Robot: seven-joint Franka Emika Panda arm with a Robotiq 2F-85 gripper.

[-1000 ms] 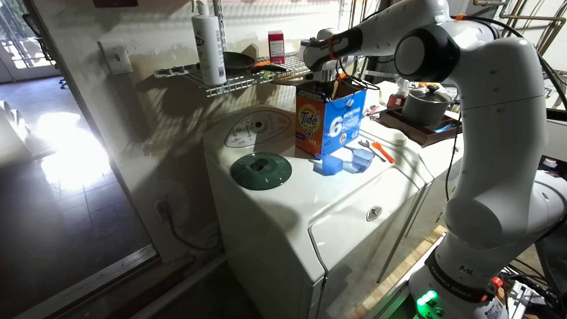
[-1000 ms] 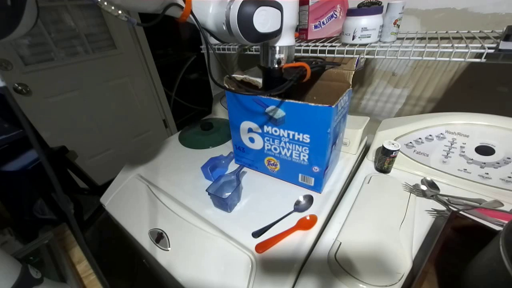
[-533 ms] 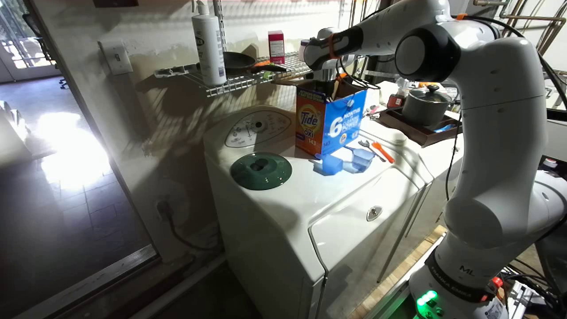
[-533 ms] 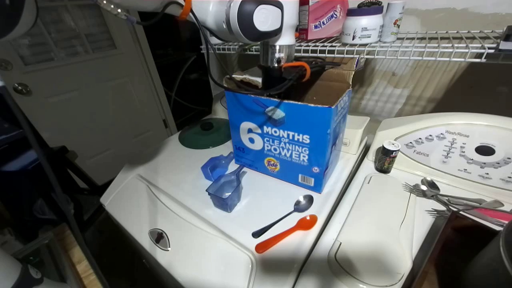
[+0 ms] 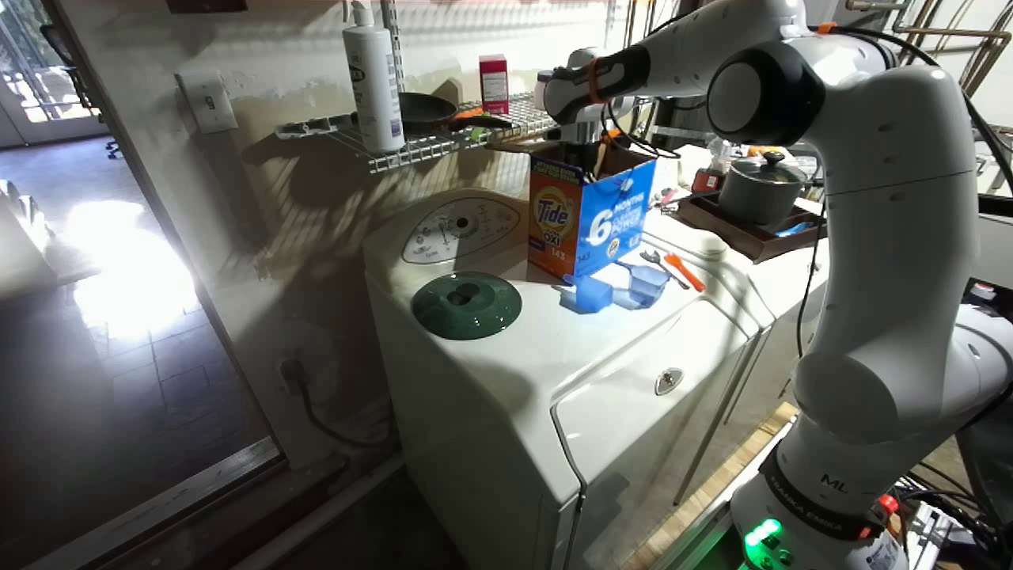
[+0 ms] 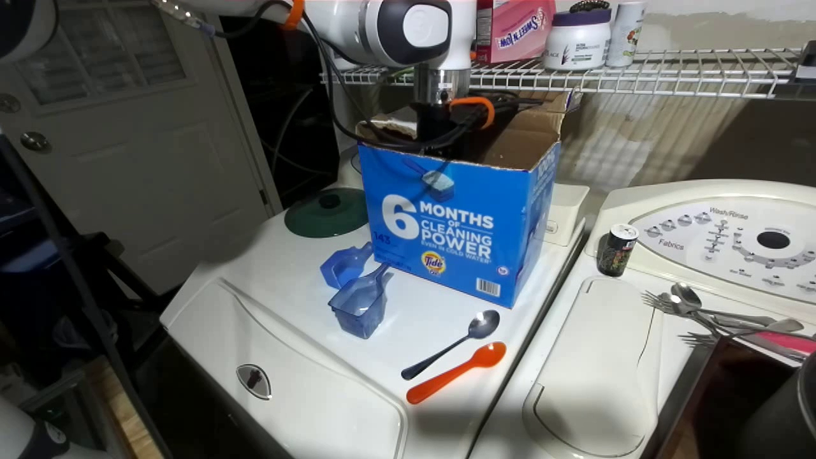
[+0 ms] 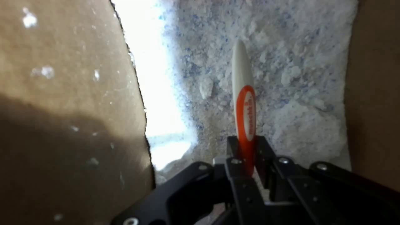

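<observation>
Slender utensil (image 7: 244, 103), tapered white end, bright orange section, pinched in end effector (image 7: 246, 148)

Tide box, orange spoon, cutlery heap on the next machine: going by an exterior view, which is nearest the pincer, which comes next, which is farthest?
1. Tide box: its walls stand around the pincer.
2. Orange spoon: out past the box's blue face, on the same white machine.
3. Cutlery heap: farthest, on the neighbouring machine, toward the picture's right.

I see a smooth plastic Munchkin handle (image 7: 245, 100), rough, crumbly powder (image 7: 287, 75), a cardboard Tide box (image 6: 456, 217), see-through plastic scoops (image 6: 358, 309) and a shiny metal spoon (image 6: 482, 324).
</observation>
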